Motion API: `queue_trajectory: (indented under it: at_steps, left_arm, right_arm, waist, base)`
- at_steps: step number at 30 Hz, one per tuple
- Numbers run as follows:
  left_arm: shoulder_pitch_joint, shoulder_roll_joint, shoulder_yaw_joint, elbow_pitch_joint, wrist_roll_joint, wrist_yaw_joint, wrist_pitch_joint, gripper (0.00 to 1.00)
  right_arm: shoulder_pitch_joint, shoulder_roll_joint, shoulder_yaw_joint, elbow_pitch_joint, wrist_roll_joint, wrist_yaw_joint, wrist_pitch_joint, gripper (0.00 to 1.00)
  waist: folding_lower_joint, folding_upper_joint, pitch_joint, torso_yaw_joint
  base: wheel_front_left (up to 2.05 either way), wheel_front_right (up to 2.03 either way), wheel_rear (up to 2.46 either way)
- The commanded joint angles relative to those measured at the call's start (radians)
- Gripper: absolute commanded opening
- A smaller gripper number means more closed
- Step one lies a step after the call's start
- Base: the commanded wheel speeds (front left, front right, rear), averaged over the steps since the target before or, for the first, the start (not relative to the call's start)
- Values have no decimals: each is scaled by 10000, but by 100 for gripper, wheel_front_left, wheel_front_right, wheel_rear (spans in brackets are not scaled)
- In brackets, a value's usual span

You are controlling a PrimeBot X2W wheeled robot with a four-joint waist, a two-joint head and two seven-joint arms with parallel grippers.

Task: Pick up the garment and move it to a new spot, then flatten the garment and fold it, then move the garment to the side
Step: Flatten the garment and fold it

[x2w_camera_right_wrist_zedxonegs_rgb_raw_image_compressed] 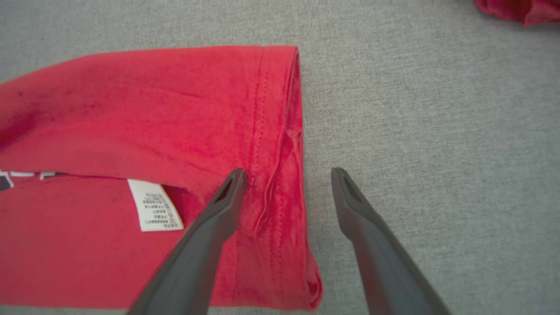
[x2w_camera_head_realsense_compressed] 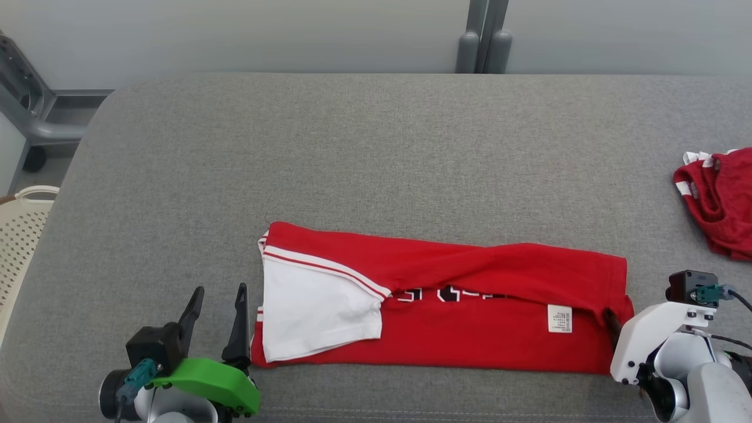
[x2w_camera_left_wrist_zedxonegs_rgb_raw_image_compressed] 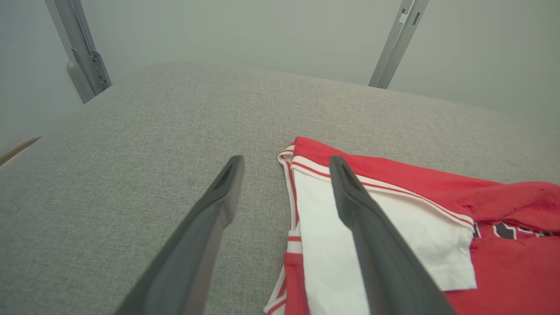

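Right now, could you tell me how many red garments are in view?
2: a folded red-and-white shirt at the front; a crumpled red garment at the right edge, partly out of frame, so more may be hidden.

A grey fabric-covered bench (x2w_camera_head_realsense_compressed: 376, 147) carries two things. The garment (x2w_camera_head_realsense_compressed: 470, 346), red and folded into a long flat strip, lies at 6 o'clock along the near edge. Its white sleeve (x2w_camera_head_realsense_compressed: 311, 311) is at the 9 o'clock end and a small white label (x2w_camera_head_realsense_compressed: 559, 318) lies toward the 3 o'clock end. A crumpled red cloth (x2w_camera_head_realsense_compressed: 719, 202) sits at 3 o'clock, well apart.
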Motion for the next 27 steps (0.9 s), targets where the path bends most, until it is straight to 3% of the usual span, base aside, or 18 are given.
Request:
queue_trajectory:
  at_steps: [1, 16, 17, 18, 21, 22, 27]
  left_arm:
    - [-65, 1, 50, 31, 94, -58, -51, 100]
    - [-373, -99, -34, 177, 73, -214, -51, 100]
    - [-372, -102, -27, 196, 62, -223, -51, 100]
    - [-369, -102, -15, 221, 50, -239, -51, 100]
    - [-387, -100, 37, 265, 52, -257, -51, 100]
    - [-380, -93, 60, 278, 51, -246, -51, 100]
    - [-296, -76, 99, 277, 81, -222, -50, 100]
  right_arm:
    - [124, -33, 11, -71, -2, -3, 3, 100]
    - [-605, 0, 190, 727, 350, -1, 905, 100]
    - [-604, 3, 170, 755, 380, -1, 971, 91]
    - [-600, 3, 160, 762, 347, -1, 1002, 55]
    - [-623, -11, 57, 652, 230, -3, 971, 7]
    - [-648, -20, -18, 556, 187, -4, 883, 0]
    - [-799, -59, -498, 58, 89, -11, 745, 0]
  waist:
    - [0, -1, 0, -11]
    - [0, -1, 357, 230]
    - [0, -1, 357, 240]
    - [0, -1, 353, 247]
    - [0, -1, 322, 234]
    - [0, -1, 305, 221]
    - [0, -1, 186, 133]
  base:
    - [0, 0, 0]
    - [0, 0, 0]
    - [0, 0, 0]
    - [0, 0, 0]
    - [0, 0, 0]
    - [0, 0, 0]
    - [0, 0, 0]
